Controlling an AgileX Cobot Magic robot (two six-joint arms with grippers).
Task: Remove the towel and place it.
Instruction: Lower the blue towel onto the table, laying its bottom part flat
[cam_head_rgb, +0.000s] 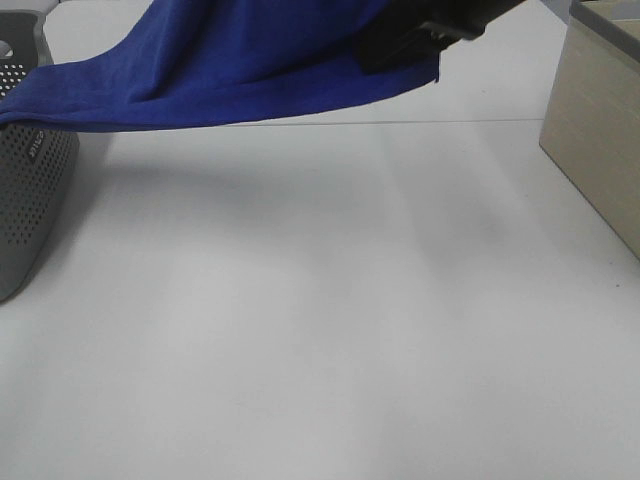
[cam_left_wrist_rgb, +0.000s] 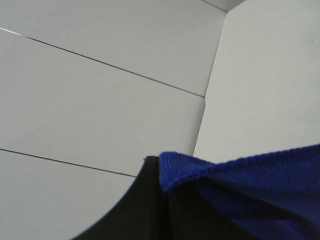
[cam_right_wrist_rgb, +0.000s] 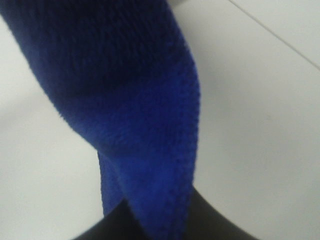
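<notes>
Closest to the right wrist camera, the towel (cam_right_wrist_rgb: 135, 100) fills most of that view as a thick blue fold with a stitched hem along one edge. The fold runs straight into the dark fingers of the right gripper (cam_right_wrist_rgb: 150, 225). Those fingers are closed together with the cloth pinched between them. From the high camera the same gripper (cam_head_rgb: 420, 40) shows as a dark shape at the far right end of the towel, holding that end up off the table (cam_head_rgb: 330, 330).

The left gripper (cam_left_wrist_rgb: 150, 205) is a black shape low in its own wrist view. Its fingers are together, and a hemmed corner of the towel is folded over their tip, so it appears to be pinching the cloth too. The high camera does not show this gripper; the towel rises out of the top of that picture near the middle.

Between the grips the towel hangs spread out. Its long axis runs left to right across the far part of the table. The lower hem is close to level, a little higher toward the right, where a free corner hangs just below the right gripper. The left end sags down and hangs in front of a grey perforated basket (cam_head_rgb: 30, 190) at the left edge of the scene. The cloth is clear of the table, with a soft shadow under it.

A pale wooden box (cam_head_rgb: 600, 130) stands at the far right, well apart from the towel.
</notes>
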